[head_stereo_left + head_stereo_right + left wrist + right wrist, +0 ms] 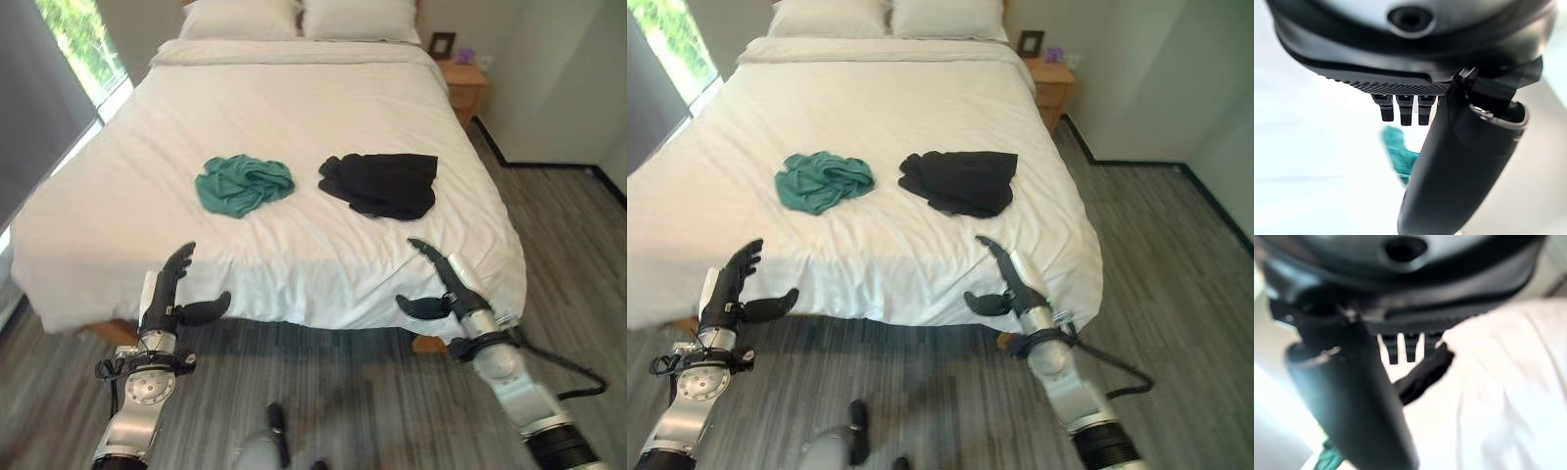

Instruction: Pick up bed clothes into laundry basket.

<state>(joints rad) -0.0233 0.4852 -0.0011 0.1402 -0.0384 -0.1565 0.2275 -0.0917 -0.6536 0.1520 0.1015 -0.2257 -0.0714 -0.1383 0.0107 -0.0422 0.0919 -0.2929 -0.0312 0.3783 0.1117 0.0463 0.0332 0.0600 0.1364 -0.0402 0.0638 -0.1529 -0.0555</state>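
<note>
Left robot hand (168, 294) and right robot hand (446, 284) spread, empty, green garment (243, 183), black garment (382, 183) on bed (294, 108)

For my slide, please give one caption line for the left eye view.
Both open robot hands, left and right, hover before the bed with a teal garment and a black garment.

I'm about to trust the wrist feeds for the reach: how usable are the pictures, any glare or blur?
Left eye view: sharp, daylit from the window; teal garment and black garment stand out on the white bed. Left wrist view: left hand in focus, bedding washed out. Right wrist view: right hand blurred, black garment soft.
</note>
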